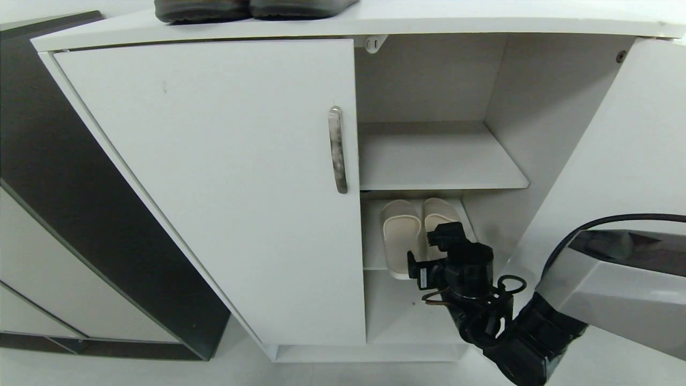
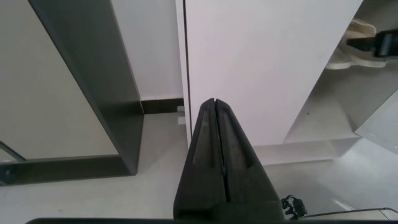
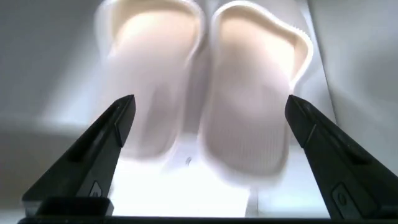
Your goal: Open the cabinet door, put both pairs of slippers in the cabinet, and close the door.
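A cream pair of slippers (image 1: 415, 230) (image 3: 249, 106) lies side by side on the lower shelf inside the white cabinet (image 1: 498, 139), heels slightly past the shelf's front edge. My right gripper (image 1: 444, 236) (image 3: 210, 104) hovers just in front of the heels, open, with a finger on each side of the pair and not touching it. A dark pair of slippers (image 1: 252, 8) rests on the cabinet top. The right door (image 1: 616, 161) stands open; the left door (image 1: 214, 161) is closed. My left gripper (image 2: 214, 106) is shut on nothing, low in front of the left door.
The upper shelf (image 1: 439, 161) and the cabinet floor (image 1: 396, 316) are bare. A metal handle (image 1: 336, 150) runs down the closed door's edge. A dark panel (image 1: 80, 187) (image 2: 93, 74) of neighbouring furniture stands to the left.
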Controlling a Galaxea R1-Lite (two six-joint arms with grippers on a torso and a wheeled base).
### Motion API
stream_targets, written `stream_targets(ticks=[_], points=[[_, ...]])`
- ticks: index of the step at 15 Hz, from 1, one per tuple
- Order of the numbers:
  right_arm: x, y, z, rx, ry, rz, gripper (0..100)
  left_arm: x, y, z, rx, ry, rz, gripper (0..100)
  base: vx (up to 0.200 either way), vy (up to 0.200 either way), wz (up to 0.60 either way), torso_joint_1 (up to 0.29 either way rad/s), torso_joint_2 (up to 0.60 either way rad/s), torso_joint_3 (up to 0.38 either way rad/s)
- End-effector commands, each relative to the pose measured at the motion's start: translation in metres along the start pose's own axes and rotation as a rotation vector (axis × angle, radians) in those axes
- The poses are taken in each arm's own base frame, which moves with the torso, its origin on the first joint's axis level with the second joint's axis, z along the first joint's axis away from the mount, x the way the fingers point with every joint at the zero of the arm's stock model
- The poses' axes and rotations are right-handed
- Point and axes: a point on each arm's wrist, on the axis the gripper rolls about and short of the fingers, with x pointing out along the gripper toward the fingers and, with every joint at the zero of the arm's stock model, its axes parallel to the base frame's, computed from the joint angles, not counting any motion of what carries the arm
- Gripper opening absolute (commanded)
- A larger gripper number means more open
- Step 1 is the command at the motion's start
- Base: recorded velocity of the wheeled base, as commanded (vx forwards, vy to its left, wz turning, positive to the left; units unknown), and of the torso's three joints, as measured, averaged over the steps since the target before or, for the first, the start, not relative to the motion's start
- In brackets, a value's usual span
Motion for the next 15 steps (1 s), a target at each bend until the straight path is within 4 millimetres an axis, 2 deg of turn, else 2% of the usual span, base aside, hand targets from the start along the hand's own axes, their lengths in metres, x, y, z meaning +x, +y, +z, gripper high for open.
stream_targets(ticks=[1,6,15], points=[[-0.0221,-0.0002,0.0153,0.010,-0.023,0.035,100,0.0001,0.0000,0.0001,0.000,0.001,-0.001,0,-0.200,0.000,0.00,0.007,0.00,0.002],[-0.0255,0.0014,0.0132,0.004,-0.016,0.050,100,0.0001,0.0000,0.0001,-0.002,0.001,0.001,0,-0.200,0.000,0.00,0.002,0.00,0.001],[-0.0304,0.0050,0.0181,0.008,-0.028,0.073,100,0.0001,0.0000,0.0001,-0.002,0.001,-0.001,0,0.000,0.000,0.00,0.000,0.00,0.000]])
